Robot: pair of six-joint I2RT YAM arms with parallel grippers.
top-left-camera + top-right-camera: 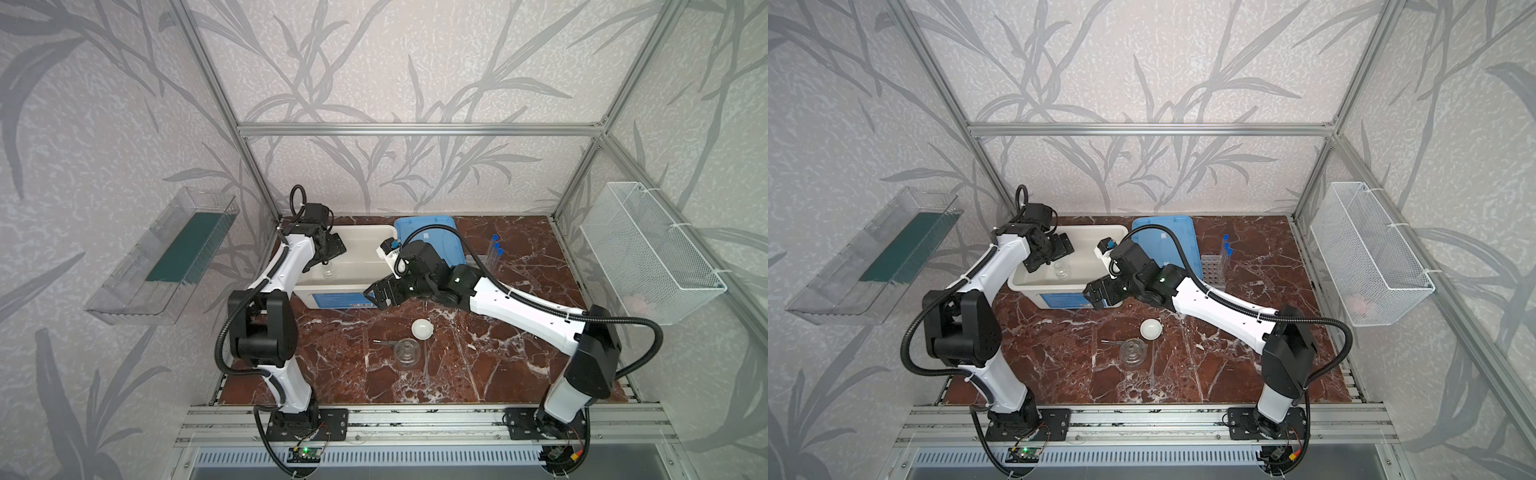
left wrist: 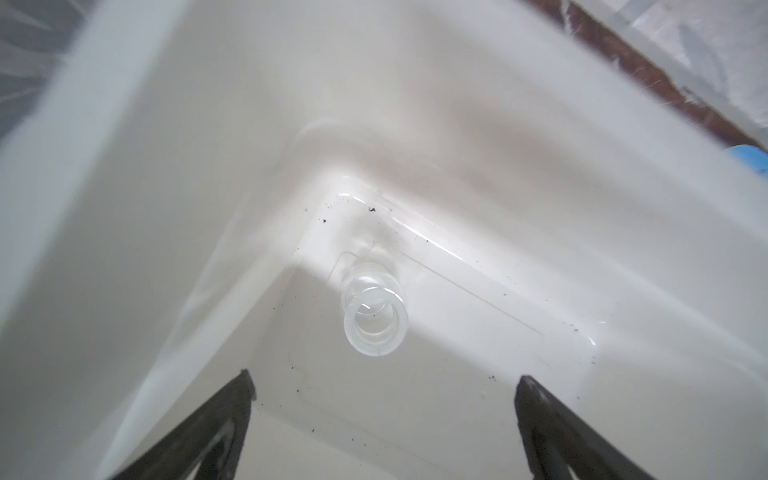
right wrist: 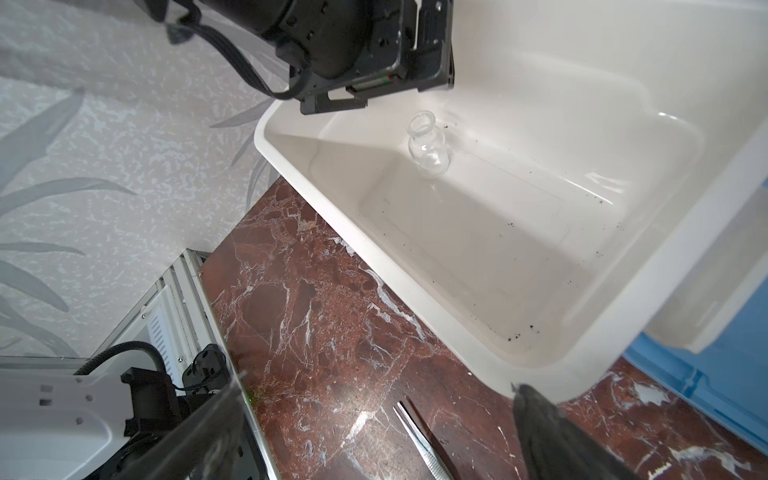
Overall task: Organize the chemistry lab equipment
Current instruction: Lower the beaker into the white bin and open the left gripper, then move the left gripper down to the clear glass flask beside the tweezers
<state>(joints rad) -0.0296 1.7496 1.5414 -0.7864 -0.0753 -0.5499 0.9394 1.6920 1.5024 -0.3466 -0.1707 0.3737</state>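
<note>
The left pincer [image 2: 385,378] hangs inside the white tub [image 2: 124,208]. 2 tub walls meet in a corner ahead of it, and open floor lies to either side of its fingers. Those 2 fingers stand wide apart, released, with nothing between them. The small glass bottle [image 2: 374,316] stands upright on the tub floor just ahead of the fingertips. It is clear of both and short of the corner.

The right pincer [image 3: 378,386] hovers outside the tub at its near rim, over the brown marble table [image 3: 316,332]. Its fingers are also spread wide and grasp nothing. 1 fingertip [image 3: 536,415] sits right at the rim's rounded corner; whether it touches cannot be told. The metal tweezers [image 3: 419,436] lie flat on the marble beneath the gap between the fingers.

In a top view, a white dish [image 1: 422,329] and a second glass vessel [image 1: 407,351] sit on the robot's side of this pincer, with the vessel just beside the tweezers' end. Bare marble lies around them. Behind the right arm a blue lid [image 1: 432,232] lies flat beside the tub. Past it, 3 blue-capped tubes [image 1: 1227,249] stand in a clear rack [image 1: 1212,270]. Leaf-patterned walls and a metal frame close the space. A wire basket [image 1: 652,249] hangs on 1 side wall and a clear tray [image 1: 162,257] on the other.
</note>
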